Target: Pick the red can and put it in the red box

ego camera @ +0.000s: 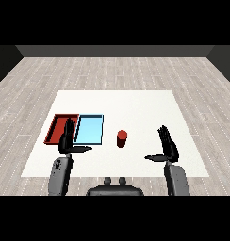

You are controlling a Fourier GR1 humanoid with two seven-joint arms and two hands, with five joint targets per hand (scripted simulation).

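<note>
A red can (121, 139) stands upright on the white table (135, 106), just right of the light blue tray (89, 129). The red tray (59, 127) lies at the far left, side by side with the blue one. My right hand (168, 144) is raised to the right of the can, well apart from it, fingers straight and thumb pointing left. My left hand (67, 137) is up in front of the seam between the two trays, fingers straight, thumb pointing right; it covers part of the red tray's near right corner. Neither hand holds anything.
Both grey forearms come in from the lower corners. The table's near edge runs just behind the forearms, and a wooden floor surrounds the table.
</note>
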